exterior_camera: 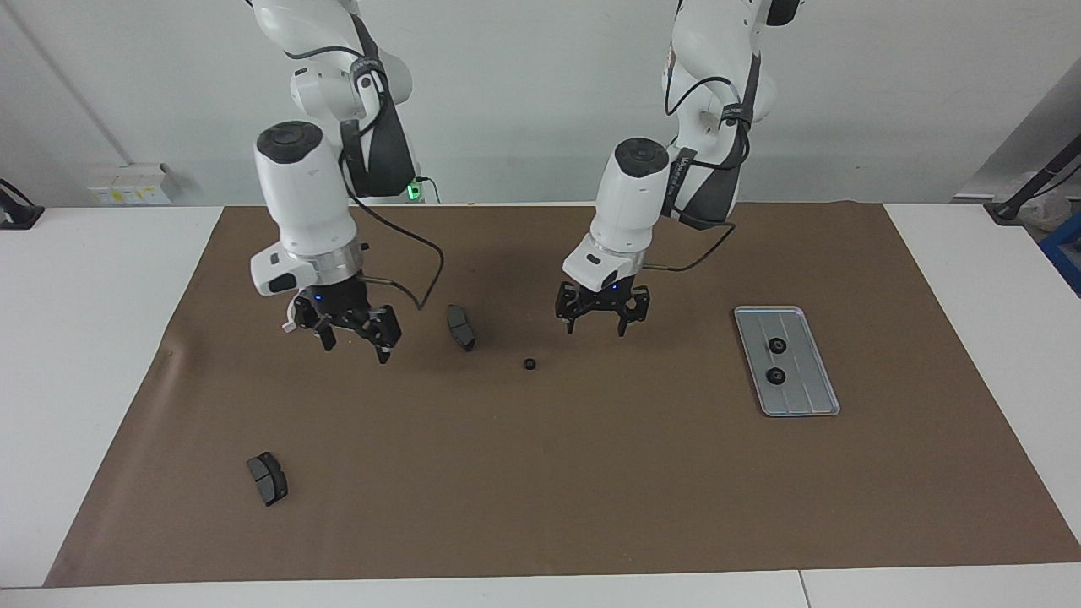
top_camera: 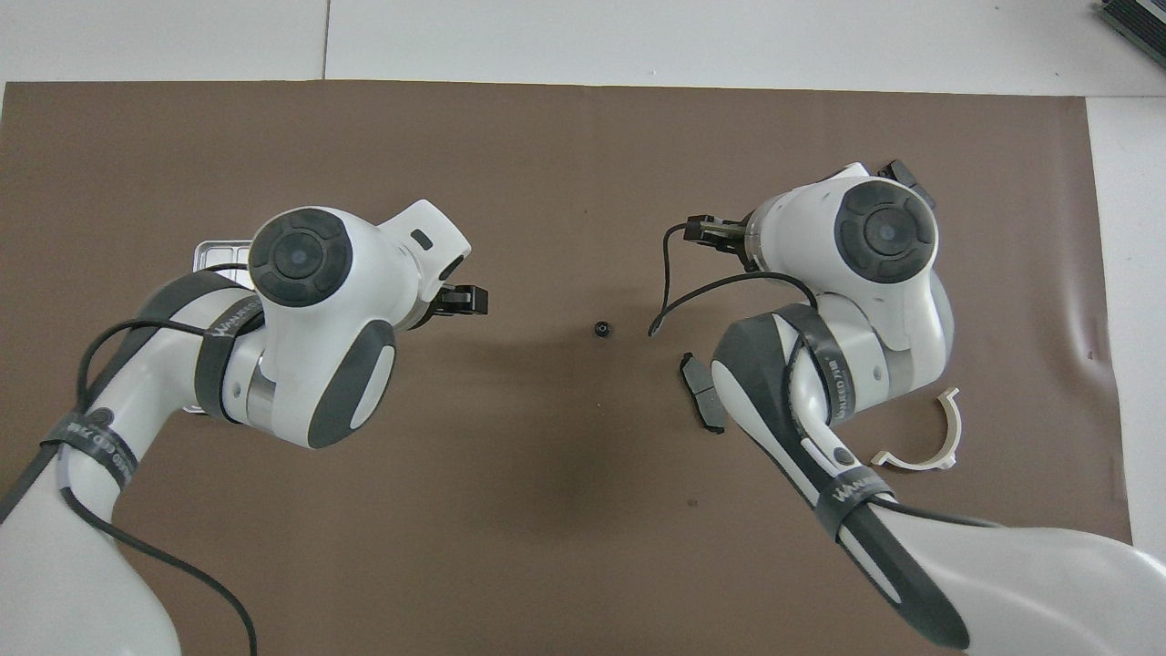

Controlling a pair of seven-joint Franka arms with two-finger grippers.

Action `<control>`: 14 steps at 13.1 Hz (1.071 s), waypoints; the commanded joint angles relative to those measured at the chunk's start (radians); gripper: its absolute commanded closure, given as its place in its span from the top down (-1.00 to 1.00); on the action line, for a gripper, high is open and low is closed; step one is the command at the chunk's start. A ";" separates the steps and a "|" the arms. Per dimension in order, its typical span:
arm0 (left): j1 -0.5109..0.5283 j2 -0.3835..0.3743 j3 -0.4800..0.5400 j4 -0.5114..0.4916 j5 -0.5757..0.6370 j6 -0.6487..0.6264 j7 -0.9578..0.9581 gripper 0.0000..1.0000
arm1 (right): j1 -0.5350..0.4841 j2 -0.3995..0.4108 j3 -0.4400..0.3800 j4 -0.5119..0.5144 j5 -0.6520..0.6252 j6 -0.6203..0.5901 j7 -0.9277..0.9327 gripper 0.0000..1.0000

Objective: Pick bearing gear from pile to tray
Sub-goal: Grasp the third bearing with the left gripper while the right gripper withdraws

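Silver tray (exterior_camera: 823, 397) holds 2 gears (exterior_camera: 776, 344).

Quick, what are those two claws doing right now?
Left gripper: open, empty, over the mat.
Right gripper: open, empty, over the mat.

One camera is looking from high across the table (exterior_camera: 101, 355) toward both robot bases. Another is peering steeply down from above the robots. Both are taking in the brown mat (exterior_camera: 591, 490), but the second not all of it.
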 commanded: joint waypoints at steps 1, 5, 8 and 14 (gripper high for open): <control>-0.054 0.160 0.021 0.184 -0.013 -0.007 -0.054 0.84 | -0.096 -0.071 0.016 -0.016 -0.006 -0.060 -0.102 1.00; -0.089 0.225 0.023 0.214 -0.002 0.005 -0.054 0.79 | -0.167 -0.081 0.016 0.117 0.003 -0.252 -0.211 1.00; -0.094 0.225 0.023 0.198 0.003 0.034 -0.054 0.74 | -0.169 -0.125 0.019 0.128 0.005 -0.344 -0.238 1.00; -0.117 0.240 0.021 0.140 0.012 0.099 -0.054 0.67 | -0.175 -0.145 0.017 0.220 0.060 -0.522 -0.268 1.00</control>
